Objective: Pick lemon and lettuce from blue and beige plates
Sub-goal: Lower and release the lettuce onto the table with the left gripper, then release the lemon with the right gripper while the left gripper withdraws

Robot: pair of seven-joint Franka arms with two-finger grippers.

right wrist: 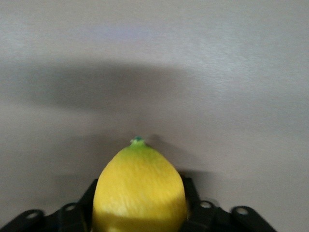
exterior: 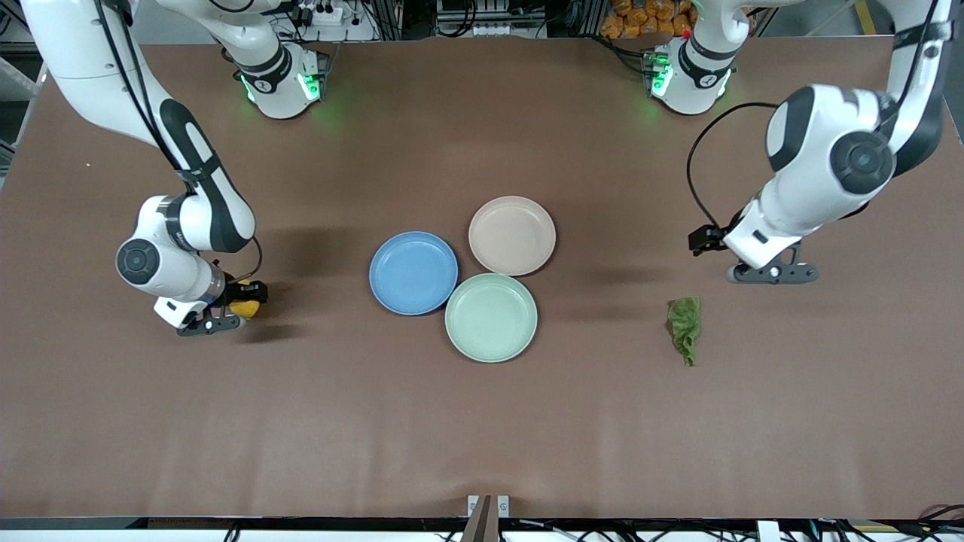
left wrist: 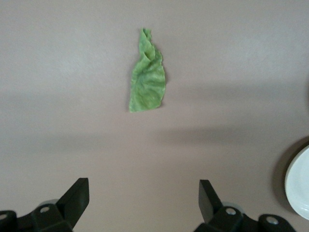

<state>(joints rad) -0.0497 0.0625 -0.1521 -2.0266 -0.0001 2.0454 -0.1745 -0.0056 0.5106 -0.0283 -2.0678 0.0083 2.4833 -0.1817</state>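
The yellow lemon (exterior: 246,307) (right wrist: 139,188) sits low at the table near the right arm's end, between the fingers of my right gripper (exterior: 238,307) (right wrist: 139,212), which is opening around it. The green lettuce (exterior: 686,325) (left wrist: 147,82) lies flat on the table toward the left arm's end. My left gripper (exterior: 772,271) (left wrist: 144,195) hangs open and empty over the table close to the leaf. The blue plate (exterior: 413,272) and the beige plate (exterior: 512,235) stand side by side mid-table, both bare.
A pale mint-green plate (exterior: 491,317) (left wrist: 299,186) touches the other two, nearest the front camera, and holds nothing. The brown table surface (exterior: 482,421) stretches wide around the plates. Both arm bases stand along the table's back edge.
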